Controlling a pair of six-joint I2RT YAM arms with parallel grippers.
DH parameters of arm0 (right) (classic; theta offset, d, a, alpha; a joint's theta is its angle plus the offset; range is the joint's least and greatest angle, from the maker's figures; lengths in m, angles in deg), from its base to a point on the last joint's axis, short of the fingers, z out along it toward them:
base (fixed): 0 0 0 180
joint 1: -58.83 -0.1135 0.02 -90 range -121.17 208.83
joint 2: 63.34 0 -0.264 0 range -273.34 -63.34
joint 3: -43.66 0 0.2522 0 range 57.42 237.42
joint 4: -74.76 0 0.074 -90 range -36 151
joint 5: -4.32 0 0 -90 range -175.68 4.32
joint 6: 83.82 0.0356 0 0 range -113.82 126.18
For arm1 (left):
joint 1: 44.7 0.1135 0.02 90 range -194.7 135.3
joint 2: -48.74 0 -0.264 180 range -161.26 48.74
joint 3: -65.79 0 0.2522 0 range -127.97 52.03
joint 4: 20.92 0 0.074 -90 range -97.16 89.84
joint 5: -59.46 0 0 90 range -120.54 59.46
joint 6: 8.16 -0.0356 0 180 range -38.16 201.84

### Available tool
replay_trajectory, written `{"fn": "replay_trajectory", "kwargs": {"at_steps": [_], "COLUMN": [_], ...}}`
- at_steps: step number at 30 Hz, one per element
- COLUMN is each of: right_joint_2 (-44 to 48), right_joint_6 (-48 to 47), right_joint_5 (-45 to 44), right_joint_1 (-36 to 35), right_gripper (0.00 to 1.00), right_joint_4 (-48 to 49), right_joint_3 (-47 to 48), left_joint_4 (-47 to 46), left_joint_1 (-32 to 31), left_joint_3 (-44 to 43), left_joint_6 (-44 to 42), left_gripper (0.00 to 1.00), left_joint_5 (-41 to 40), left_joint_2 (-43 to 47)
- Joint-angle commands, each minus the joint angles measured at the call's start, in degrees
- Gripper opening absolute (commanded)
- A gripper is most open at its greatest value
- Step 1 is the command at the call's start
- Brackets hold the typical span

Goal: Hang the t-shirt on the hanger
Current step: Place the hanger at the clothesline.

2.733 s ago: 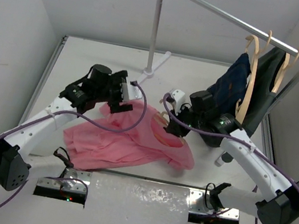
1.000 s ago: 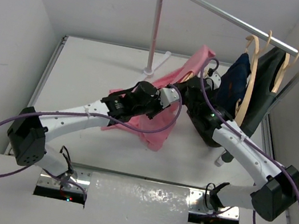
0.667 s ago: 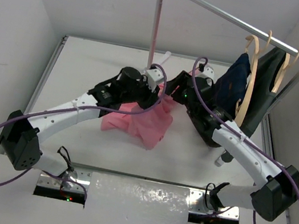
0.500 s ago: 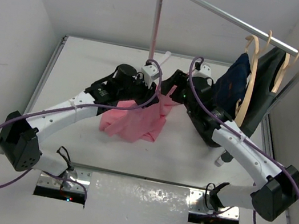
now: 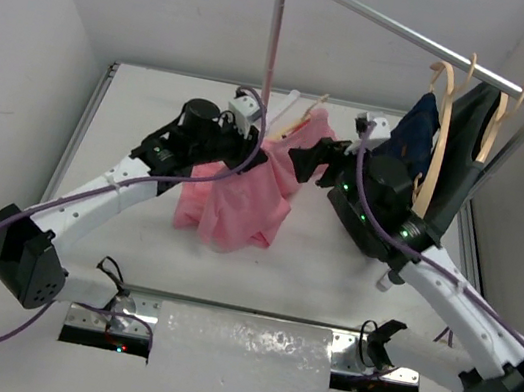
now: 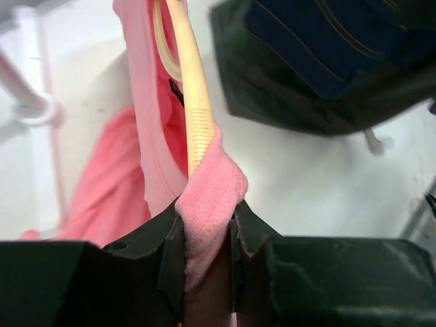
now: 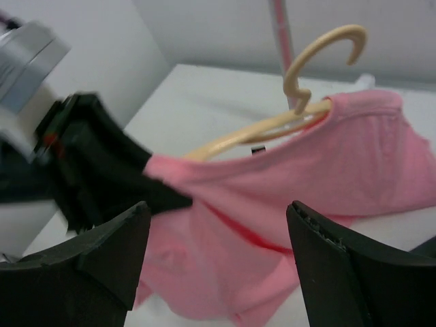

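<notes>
Right wrist cam: right gripper (image 7: 218,231) just let go, jaws wide, backing off. Left gripper (image 6: 208,225) alone pinches shirt (image 7: 340,157) cloth over the hanger (image 7: 272,126) tip, holding both up mid-air. One hanger arm looks bare, so that shoulder probably needs seating.

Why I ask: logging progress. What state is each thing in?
t-shirt: partly raised, draped over hanger
hanger: one arm covered, other mostly bare
left gripper: shut on t-shirt
right gripper: open, empty
navy garment: hanging on rail
black garment: hanging on rail
</notes>
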Motion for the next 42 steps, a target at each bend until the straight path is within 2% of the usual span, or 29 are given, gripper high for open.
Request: {"fn": "replay_trajectory", "kwargs": {"at_steps": [1,3,6,9,11,20,27,33,42], "right_joint_2": [7.6,9.5,7.3,2.1,0.9,4.1,4.6,4.9,6.6], "right_joint_6": [-12.1,-15.5,-14.6,-11.7,-11.0,-11.6,-11.6,-12.2,-14.2], "right_joint_5": [7.6,5.6,-4.0,-6.7,-6.1,-5.6,-5.2,-5.4,-6.1], "right_joint_1": [-0.4,-0.4,-0.2,0.7,0.9,0.9,1.0,0.9,1.0], "right_gripper": [0.79,0.8,0.8,0.69,0.66,0.67,0.66,0.66,0.66], "right_joint_4": [7.6,2.6,-6.4,-13.7,-14.1,-10.0,-8.4,-8.1,-7.5], "right_joint_3": [-5.5,-6.1,-3.9,0.5,1.1,-5.5,-6.8,-6.3,-6.9], "left_joint_4": [-5.4,-5.5,-5.9,-5.7,-5.9,-7.6,-9.1,-14.2,-16.5], "left_joint_1": [2.9,3.0,3.0,3.0,3.3,4.2,4.3,4.3,4.3], "left_joint_3": [-3.2,-3.0,-3.0,-2.8,-3.1,-7.3,-10.1,-13.4,-19.7], "left_joint_6": [-2.3,-3.1,-5.3,-8.1,-8.6,-7.5,-7.2,-8.2,-7.9], "left_gripper": [0.0,0.0,0.0,0.0,0.0,0.0,0.0,0.0,0.0], "left_joint_5": [-1.2,-1.4,-1.9,-3.8,-4.9,-2.2,-4.8,-5.7,-8.0], "left_joint_2": [3.9,4.5,5.5,6.6,7.3,11.4,12.5,11.0,2.3]}}
